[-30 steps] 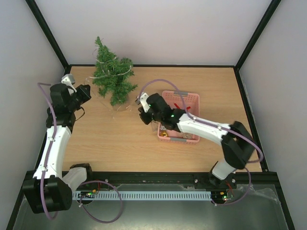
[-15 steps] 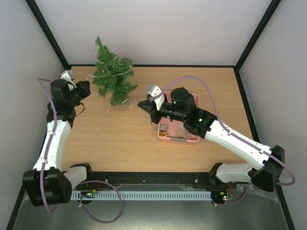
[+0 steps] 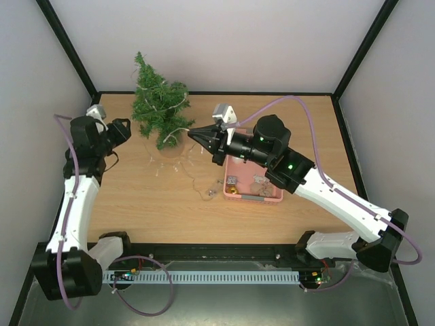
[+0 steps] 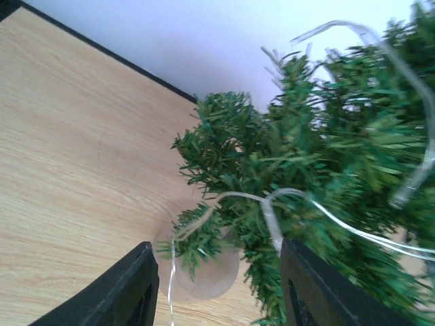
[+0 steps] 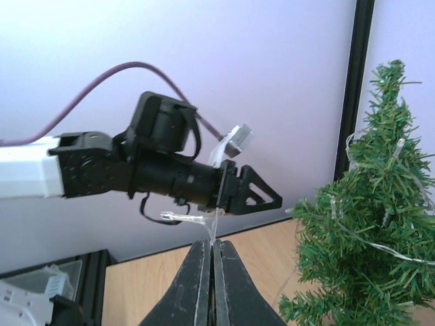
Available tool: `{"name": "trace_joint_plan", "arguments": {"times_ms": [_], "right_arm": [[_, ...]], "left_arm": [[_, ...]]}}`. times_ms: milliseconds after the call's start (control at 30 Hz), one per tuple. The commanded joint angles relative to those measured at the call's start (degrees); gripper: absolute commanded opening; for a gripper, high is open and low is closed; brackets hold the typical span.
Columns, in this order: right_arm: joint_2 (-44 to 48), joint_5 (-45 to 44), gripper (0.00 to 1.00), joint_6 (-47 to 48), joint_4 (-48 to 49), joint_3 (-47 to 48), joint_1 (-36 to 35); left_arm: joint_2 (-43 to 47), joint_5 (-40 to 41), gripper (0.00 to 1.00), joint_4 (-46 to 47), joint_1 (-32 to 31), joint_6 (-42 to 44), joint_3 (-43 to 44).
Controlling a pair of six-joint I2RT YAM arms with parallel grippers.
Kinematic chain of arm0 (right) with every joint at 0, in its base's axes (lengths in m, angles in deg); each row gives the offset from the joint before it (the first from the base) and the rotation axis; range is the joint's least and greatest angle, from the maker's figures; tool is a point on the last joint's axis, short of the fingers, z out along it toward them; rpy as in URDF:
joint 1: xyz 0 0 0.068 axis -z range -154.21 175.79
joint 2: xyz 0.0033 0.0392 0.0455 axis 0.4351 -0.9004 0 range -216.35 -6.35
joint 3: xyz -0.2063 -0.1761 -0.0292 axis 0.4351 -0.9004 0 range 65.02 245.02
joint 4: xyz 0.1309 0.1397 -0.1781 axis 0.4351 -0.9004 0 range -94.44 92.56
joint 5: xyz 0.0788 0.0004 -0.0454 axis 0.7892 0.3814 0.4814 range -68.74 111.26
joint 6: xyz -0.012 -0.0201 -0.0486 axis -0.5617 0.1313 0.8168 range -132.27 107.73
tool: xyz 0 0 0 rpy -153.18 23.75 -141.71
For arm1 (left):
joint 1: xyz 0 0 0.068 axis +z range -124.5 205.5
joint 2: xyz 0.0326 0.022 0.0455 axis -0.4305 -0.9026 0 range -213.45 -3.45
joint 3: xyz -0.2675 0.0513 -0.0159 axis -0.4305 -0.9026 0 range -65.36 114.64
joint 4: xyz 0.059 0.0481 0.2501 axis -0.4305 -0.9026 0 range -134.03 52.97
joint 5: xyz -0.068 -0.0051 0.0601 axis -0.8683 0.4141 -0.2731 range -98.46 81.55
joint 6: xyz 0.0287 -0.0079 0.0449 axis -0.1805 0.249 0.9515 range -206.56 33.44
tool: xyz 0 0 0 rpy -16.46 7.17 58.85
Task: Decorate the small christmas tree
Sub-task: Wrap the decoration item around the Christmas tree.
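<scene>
Top external: the small christmas tree (image 3: 160,109) stands upright at the far left of the worktop (image 3: 149,210), close to the back wall, on its clear round base. Your left tool (image 3: 126,128) sits just left of the tree's lower branches, pointing at them. On left wrist, its jaws are apart with nothing clamped. The tree base and low branches show in the gap between the fingers. A light string (image 4: 268,216) of clear wire loops across the branches there.

Your right tool (image 3: 192,134) is raised off the worktop just right of the tree, tip aimed at it. On right wrist, the fingers (image 5: 197,285) are pressed together, pinching the thin clear wire of the light string, which rises from the tips.

Back on top external, the string runs from the right tool into the tree's branches. A loose length lies on the worktop between the tree base and the pink basket (image 3: 265,198). The basket sits right of centre, partly under your right arm. It holds a few small items; you can't tell what they are from this view.
</scene>
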Motion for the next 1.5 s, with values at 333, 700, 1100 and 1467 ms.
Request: {"name": "trace_joint_plan", "arguments": {"times_ms": [333, 700, 1100, 1467], "right_arm": [[-3.3, -5.8, 0.02, -6.3, 5.1, 9.8, -0.3], [-2.6, -5.9, 0.02, -6.9, 5.3, 11.3, -0.3], [-0.5, -5.1, 0.02, -7.2, 6.4, 10.3, -0.3], [0.4, -4.4, 0.02, -7.5, 6.7, 9.9, -0.3]], "left_arm": [[10.9, -11.8, 0.54, -7.4, -9.9, 24.7, 3.9], [15.7, -21.2, 0.54, 4.1, -18.8, 41.7, -10.0], [7.4, -13.8, 0.55, 8.5, -26.7, 51.8, -11.2], [4.8, -9.7, 0.50, 17.3, -27.5, 53.2, -14.8]]}}
